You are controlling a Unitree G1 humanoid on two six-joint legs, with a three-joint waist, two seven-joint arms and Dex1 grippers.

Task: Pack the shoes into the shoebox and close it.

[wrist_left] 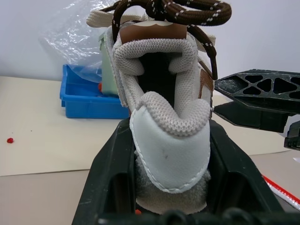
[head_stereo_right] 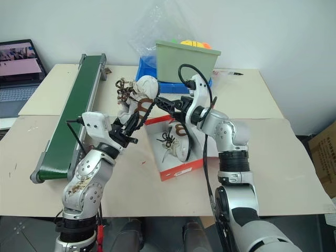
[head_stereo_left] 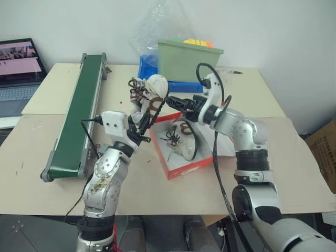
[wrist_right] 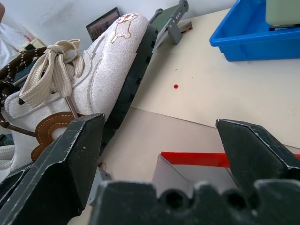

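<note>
Fingers first: the left gripper (wrist_left: 171, 187) has its two black fingers clamped on the heel of a small cream-white shoe with brown patches and dark brown laces (head_stereo_left: 148, 93), lifted clear of the table with its toe raised and its laces hanging loose; in the left wrist view the heel sits squarely between the pads; the right gripper (head_stereo_left: 175, 103) is spread wide, holding nothing, one finger (wrist_right: 65, 164) just beside the raised shoe's sole, whether it touches I cannot tell; below and a little to the right of that, the second cream-white shoe (head_stereo_left: 181, 142) lies inside the red cardboard shoebox with its white interior (head_stereo_left: 176, 170), which sits open on the beige cardboard-covered table (head_stereo_left: 294, 173); further out, a long green conveyor belt (head_stereo_left: 79, 115) runs along the left side; behind the raised shoe stand a blue plastic tray (head_stereo_left: 147, 71) and a pale green plastic bin (head_stereo_left: 186, 60), crumpled clear plastic (head_stereo_left: 157, 26) above them; a laptop (head_stereo_left: 18, 73) sits at the far left edge.
</note>
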